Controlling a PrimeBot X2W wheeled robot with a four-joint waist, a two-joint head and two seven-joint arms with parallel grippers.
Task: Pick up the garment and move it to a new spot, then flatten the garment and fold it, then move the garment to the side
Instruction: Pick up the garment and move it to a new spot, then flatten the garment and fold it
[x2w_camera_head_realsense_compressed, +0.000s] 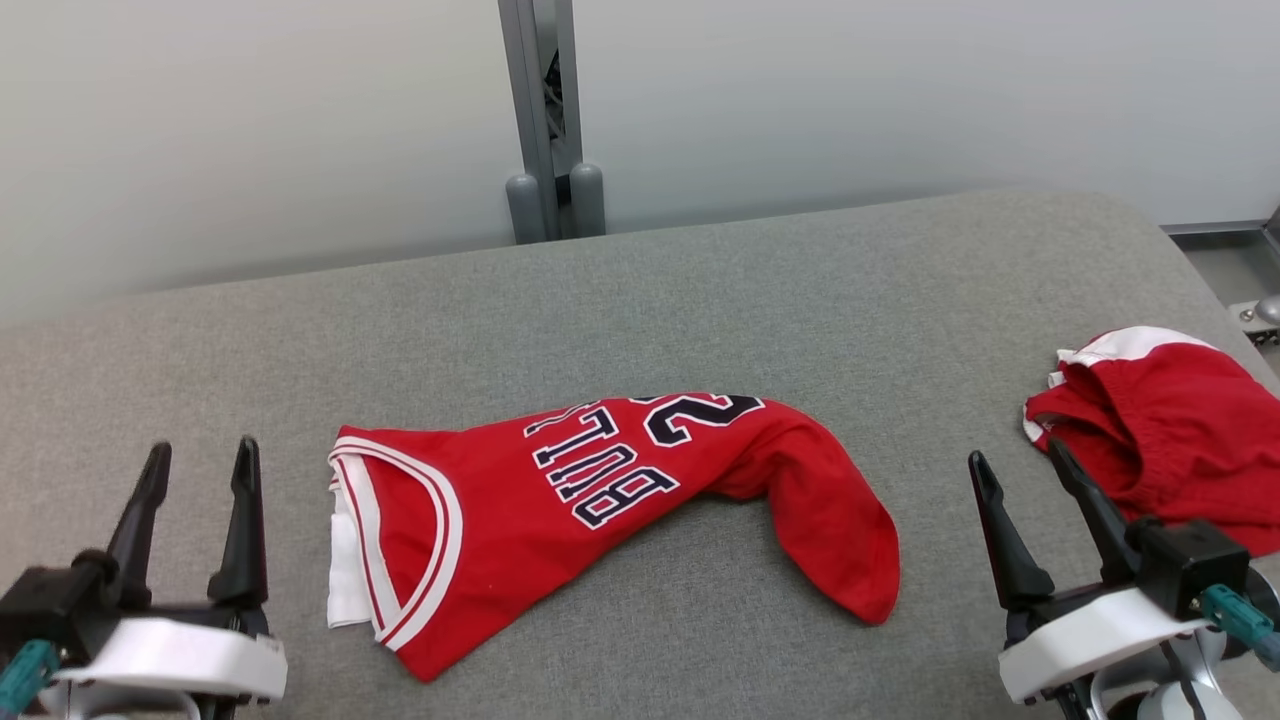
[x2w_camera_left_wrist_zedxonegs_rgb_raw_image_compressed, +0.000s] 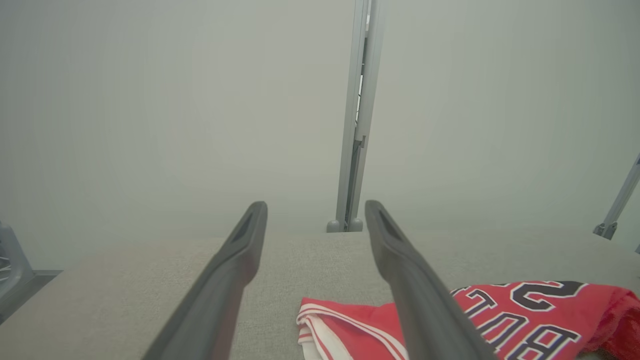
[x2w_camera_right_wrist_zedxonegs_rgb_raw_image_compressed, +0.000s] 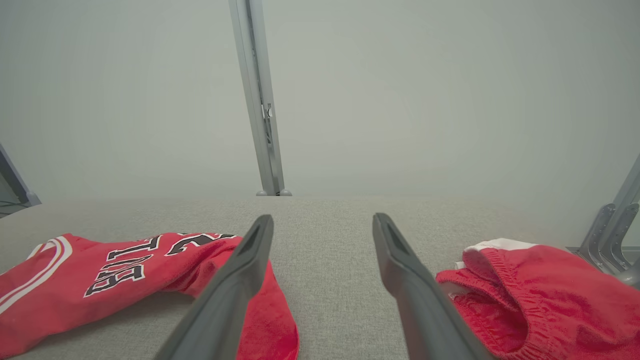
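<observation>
1. Head view: both arms sit low at the near edge, fingers pointing away from me. The left gripper (x2w_camera_head_realsense_compressed: 204, 448) stands wide and holds nothing, just left of the red jersey (x2w_camera_head_realsense_compressed: 600, 500) but apart from it. The right gripper (x2w_camera_head_realsense_compressed: 1016, 455) is equally wide and empty, with the red shorts (x2w_camera_head_realsense_compressed: 1170, 430) right beside its outer finger. They do not touch. The jersey lies rumpled mid-table (x2w_camera_head_realsense_compressed: 700, 290), collar toward my left and hem curling toward my right. Behind it are a pale wall (x2w_camera_head_realsense_compressed: 250, 130) and a metal post (x2w_camera_head_realsense_compressed: 545, 120).

2. Left wrist view: the left gripper (x2w_camera_left_wrist_zedxonegs_rgb_raw_image_compressed: 315, 206) is level over the grey table (x2w_camera_left_wrist_zedxonegs_rgb_raw_image_compressed: 125, 280), jaws spread, nothing between them. The jersey's collar end (x2w_camera_left_wrist_zedxonegs_rgb_raw_image_compressed: 525, 320) lies low in the middle.

3. Right wrist view: the right gripper (x2w_camera_right_wrist_zedxonegs_rgb_raw_image_compressed: 323, 218) is spread wide over bare table (x2w_camera_right_wrist_zedxonegs_rgb_raw_image_compressed: 325, 260), with the jersey (x2w_camera_right_wrist_zedxonegs_rgb_raw_image_compressed: 125, 270) on its left and the shorts (x2w_camera_right_wrist_zedxonegs_rgb_raw_image_compressed: 540, 300) on its right.
</observation>
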